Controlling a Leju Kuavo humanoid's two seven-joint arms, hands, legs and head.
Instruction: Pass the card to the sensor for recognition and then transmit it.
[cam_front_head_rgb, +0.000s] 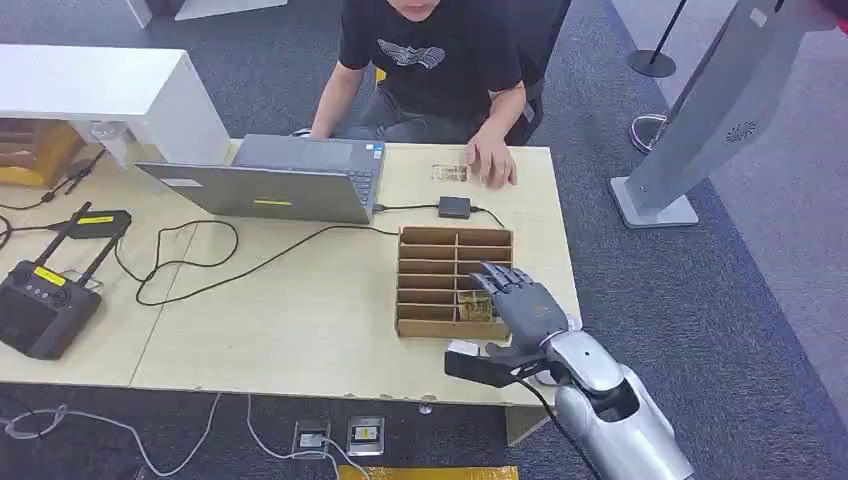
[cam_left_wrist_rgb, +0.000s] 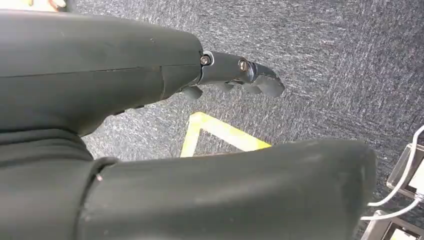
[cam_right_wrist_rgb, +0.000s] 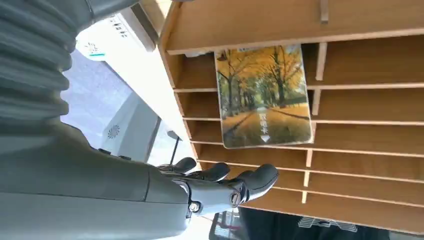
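A card (cam_right_wrist_rgb: 262, 95) printed with yellow autumn trees stands in a near-right slot of the wooden divided box (cam_front_head_rgb: 430, 325), where it also shows as card (cam_front_head_rgb: 472, 306). My right hand (cam_front_head_rgb: 522, 303) hovers over that corner with fingers spread and the thumb (cam_front_head_rgb: 480, 368) stuck out inside the table's front edge; it holds nothing. In the right wrist view the fingers (cam_right_wrist_rgb: 220, 179) lie a short way from the card without touching it. A small black sensor (cam_front_head_rgb: 454, 207) sits behind the box. My left hand (cam_left_wrist_rgb: 150, 75) hangs over grey carpet, fingers loosely extended and empty.
A seated person rests a hand (cam_front_head_rgb: 492, 160) on the far edge beside a second card (cam_front_head_rgb: 450, 173). An open laptop (cam_front_head_rgb: 275, 180), cables and a black remote controller (cam_front_head_rgb: 45, 300) fill the left side. A grey stand (cam_front_head_rgb: 700, 130) rises right of the table.
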